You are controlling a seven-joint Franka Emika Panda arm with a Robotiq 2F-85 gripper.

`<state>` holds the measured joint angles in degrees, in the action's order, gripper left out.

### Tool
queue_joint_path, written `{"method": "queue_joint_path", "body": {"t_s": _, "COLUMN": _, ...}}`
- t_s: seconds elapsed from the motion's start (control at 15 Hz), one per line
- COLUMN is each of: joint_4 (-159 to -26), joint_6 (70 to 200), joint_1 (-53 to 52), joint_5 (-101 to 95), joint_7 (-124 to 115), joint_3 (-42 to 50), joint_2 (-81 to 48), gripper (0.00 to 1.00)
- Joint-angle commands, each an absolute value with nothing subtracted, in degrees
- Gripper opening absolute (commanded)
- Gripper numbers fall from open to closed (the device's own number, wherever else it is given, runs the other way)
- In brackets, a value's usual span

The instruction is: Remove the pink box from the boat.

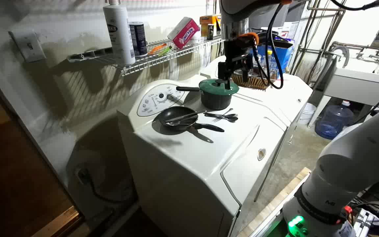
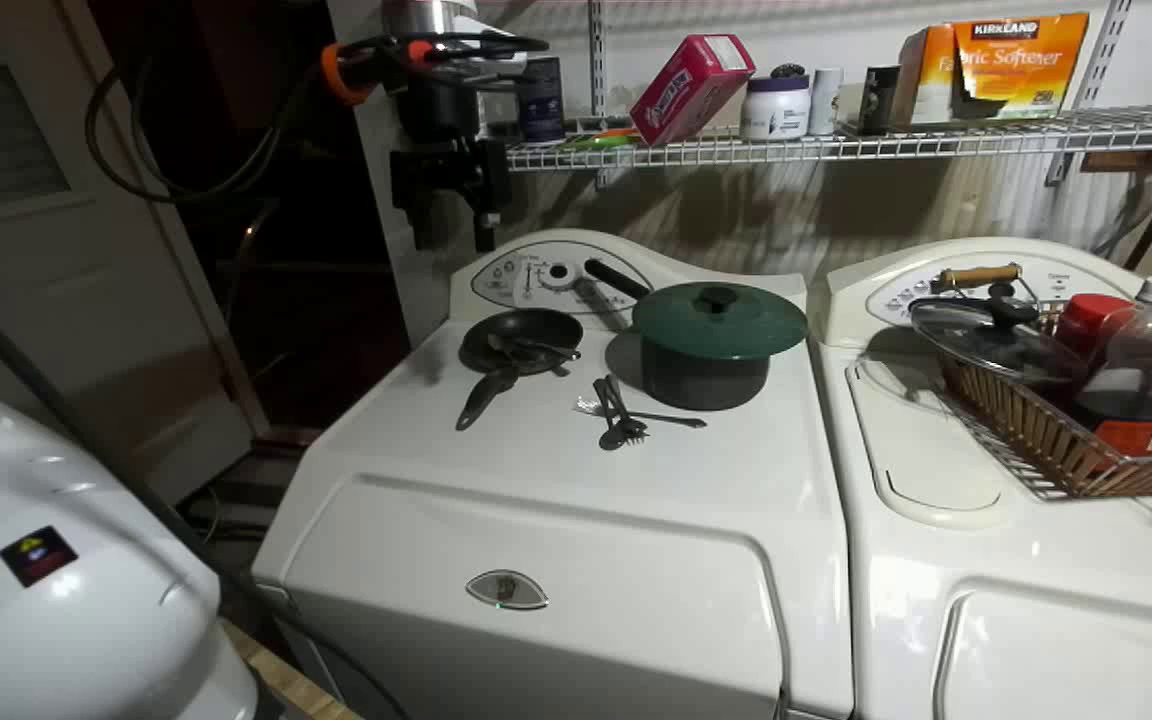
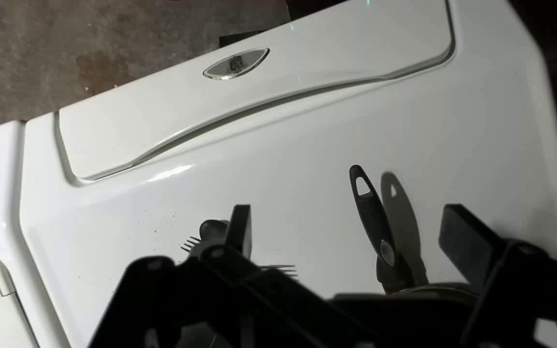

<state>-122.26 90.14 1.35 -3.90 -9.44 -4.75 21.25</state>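
My bench is the white machine. Above its back edge runs the wire shelf; I see no boat, so I take this shelf as the place meant. The green-lidded pot stands near the back right corner, the frying pan near the back left one. My gripper seems to hang above this left corner; its jaws stand wide apart and hold nothing. The pink box sits tilted on the shelf, above the back edge between the two corners, just beside the white jar.

I judge that the step is the approach. I should first rise to shelf height, then pass over the back edge and turn the gripper to match the tilt. The carton is probably light and easily crushed, so I should squeeze softly and draw it forward, away from the jar.
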Motion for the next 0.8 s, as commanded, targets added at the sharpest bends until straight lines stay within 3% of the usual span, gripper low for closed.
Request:
{"method": "queue_joint_path", "body": {"t_s": 0.0, "joint_4": -122.1, "joint_6": 90.0, "joint_1": 0.7, "joint_5": -4.1, "joint_7": -9.6, "joint_3": -4.2, "joint_2": 21.2, "gripper": 1.0}}
{"method": "queue_joint_path", "body": {"t_s": 0.73, "joint_4": -116.6, "joint_6": 90.0, "joint_1": 0.9, "joint_5": -0.5, "joint_7": -8.2, "joint_3": -2.2, "joint_2": 20.3, "gripper": 1.0}}
